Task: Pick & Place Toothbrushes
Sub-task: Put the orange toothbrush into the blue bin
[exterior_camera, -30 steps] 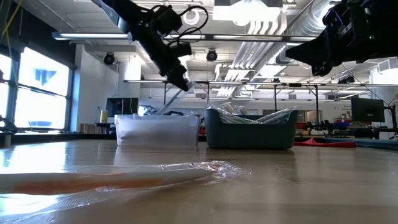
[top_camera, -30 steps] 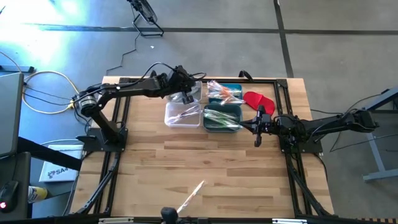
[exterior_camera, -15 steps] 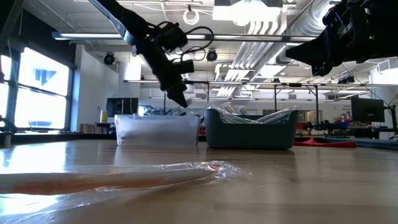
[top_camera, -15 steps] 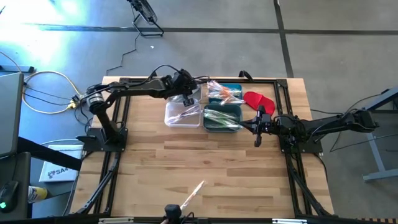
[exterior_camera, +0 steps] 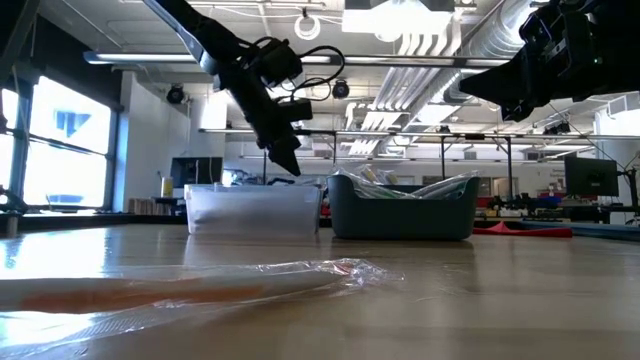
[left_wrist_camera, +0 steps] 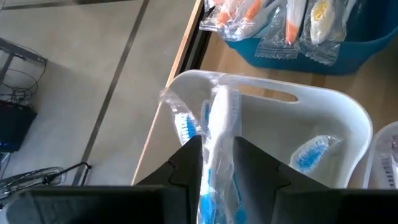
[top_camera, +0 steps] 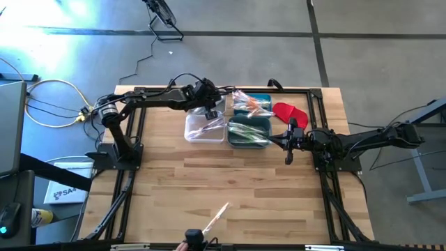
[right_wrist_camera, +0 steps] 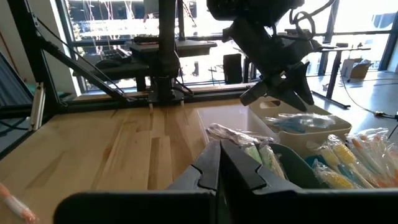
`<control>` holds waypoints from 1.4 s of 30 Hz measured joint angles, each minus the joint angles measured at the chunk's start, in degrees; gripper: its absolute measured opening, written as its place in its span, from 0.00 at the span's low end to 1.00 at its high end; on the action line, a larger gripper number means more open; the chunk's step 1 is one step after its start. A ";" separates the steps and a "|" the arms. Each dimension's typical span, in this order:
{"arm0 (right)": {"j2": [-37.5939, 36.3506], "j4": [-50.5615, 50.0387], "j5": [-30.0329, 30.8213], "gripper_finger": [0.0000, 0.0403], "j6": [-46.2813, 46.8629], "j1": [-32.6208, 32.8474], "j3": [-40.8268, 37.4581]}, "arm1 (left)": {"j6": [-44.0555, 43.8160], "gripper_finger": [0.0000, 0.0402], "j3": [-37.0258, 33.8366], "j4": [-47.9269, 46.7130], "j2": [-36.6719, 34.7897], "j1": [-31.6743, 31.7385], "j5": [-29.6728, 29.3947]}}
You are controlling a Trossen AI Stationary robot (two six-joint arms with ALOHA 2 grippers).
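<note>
Toothbrush (left_wrist_camera: 214,155) in a clear wrapper, blue on its handle, sits between the two dark fingers (left_wrist_camera: 186,165) of the left hand (top_camera: 211,110), which hangs over the white bin (left_wrist_camera: 348,118) at the far edge of the worktop (top_camera: 209,181). Whether those fingers grip the wrapper or have let go, I cannot tell. Inside the white bin lies another wrapped brush with blue bristles (left_wrist_camera: 311,152), down near its floor.

Just beside it, a blue bin (left_wrist_camera: 323,46) holds wrapped brushes with orange and yellow accents (left_wrist_camera: 292,18), some poking over its rim. Closer to the front stands a clear bin (top_camera: 205,129) with a few wrapped sticks in it, and touching that, a dark green bin (top_camera: 249,132) packed with wrapped brushes (right_wrist_camera: 249,146) that rise above its edge. A red cloth-like piece (top_camera: 289,111) lies on the wood beside the blue bin.

The right hand (top_camera: 290,155) waits clenched and empty near the dark green bin. One wrapped toothbrush (top_camera: 214,220) lies alone well apart from the bins, near the front edge.
</note>
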 joint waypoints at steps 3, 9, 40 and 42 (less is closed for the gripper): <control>-0.01 0.00 0.00 0.01 0.00 0.00 0.00 | -0.24 0.22 0.02 -0.11 0.01 0.00 -0.02; -0.01 0.00 0.00 0.01 0.00 -0.01 0.00 | -2.47 0.31 0.04 -0.13 0.02 0.00 -0.13; -0.02 2.91 0.01 0.01 -2.97 -0.02 0.00 | -10.30 0.45 0.12 -3.66 -9.97 -8.38 0.28; 0.00 3.56 0.00 0.01 -3.04 0.00 0.00 | -9.62 0.45 0.04 -3.65 -10.64 -10.23 0.42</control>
